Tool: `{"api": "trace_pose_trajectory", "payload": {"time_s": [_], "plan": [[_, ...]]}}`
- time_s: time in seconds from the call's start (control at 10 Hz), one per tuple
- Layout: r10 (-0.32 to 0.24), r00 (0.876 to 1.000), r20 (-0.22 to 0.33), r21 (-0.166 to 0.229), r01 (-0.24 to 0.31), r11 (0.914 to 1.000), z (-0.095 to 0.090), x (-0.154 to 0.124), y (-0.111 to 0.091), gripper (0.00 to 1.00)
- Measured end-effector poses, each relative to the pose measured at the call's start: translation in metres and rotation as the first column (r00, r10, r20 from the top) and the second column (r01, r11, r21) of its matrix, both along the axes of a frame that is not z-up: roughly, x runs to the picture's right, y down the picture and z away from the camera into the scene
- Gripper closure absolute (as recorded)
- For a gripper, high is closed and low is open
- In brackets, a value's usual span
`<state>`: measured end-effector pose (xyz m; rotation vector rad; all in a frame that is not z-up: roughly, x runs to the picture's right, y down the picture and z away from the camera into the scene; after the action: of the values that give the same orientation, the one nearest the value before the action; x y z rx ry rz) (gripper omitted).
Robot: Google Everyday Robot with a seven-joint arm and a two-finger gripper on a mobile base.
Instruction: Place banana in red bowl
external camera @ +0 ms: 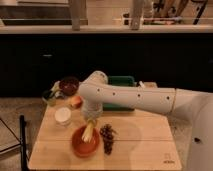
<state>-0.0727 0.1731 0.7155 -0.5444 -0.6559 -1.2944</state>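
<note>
Camera view shows the arm reaching in from the picture's right across a wooden bench [142, 150], with its white forearm bending down so that the tool [90, 121] hangs low over the bench's near left part. Straight below the tool sits the red bowl [75, 146], close to the bench's front edge. The banana [87, 133] stands nearly upright between the two: its upper end is right at the tool's tip, and its lower end reaches down inside the bowl, at about the bowl's middle. The tool is clamped on the banana. Just beside the bowl, below the tool and to its right in the picture, lies a dark grape bunch [107, 138] on the bare wood, near the bowl's rim but outside it. Left of the tool in the picture, at about its height, stands a white cup [63, 116], apart from the bowl. Farther back than the tool and to its left lies a small orange fruit [76, 102], and beyond that a maroon bowl [69, 86] with a greenish item [50, 97] beside it at the bench's far left corner. Behind the tool, mostly covered by the arm, a green tray [121, 85] rests along the bench's back edge. A dark counter front fills the background behind the bench.
</note>
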Motion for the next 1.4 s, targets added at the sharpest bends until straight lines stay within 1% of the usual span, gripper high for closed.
{"api": "trace_pose_trajectory", "payload": {"time_s": [0.2,0.3,0.4,0.5,0.7,0.8,1.1,1.2,1.4], "plan": [[0.006,1.0,0.002,-0.018,-0.006,0.9998,0.001,-0.007,0.004,0.95],[-0.001,1.0,0.005,-0.027,0.001,0.9996,0.001,-0.012,0.005,0.94],[-0.008,1.0,0.007,-0.034,0.008,0.9994,0.002,-0.015,0.006,0.9],[-0.018,1.0,0.006,-0.04,0.018,0.999,0.003,-0.018,0.007,0.81],[-0.029,1.0,0.003,-0.04,0.029,0.9988,0.004,-0.021,0.008,0.62],[-0.032,1.0,-0.001,-0.037,0.031,0.9988,0.005,-0.022,0.008,0.49],[-0.035,0.999,-0.01,-0.032,0.034,0.9989,0.005,-0.022,0.009,0.23],[-0.033,0.999,-0.012,-0.032,0.033,0.999,0.005,-0.021,0.009,0.2],[-0.034,0.999,-0.021,-0.029,0.033,0.999,0.006,-0.021,0.009,0.2]]}}
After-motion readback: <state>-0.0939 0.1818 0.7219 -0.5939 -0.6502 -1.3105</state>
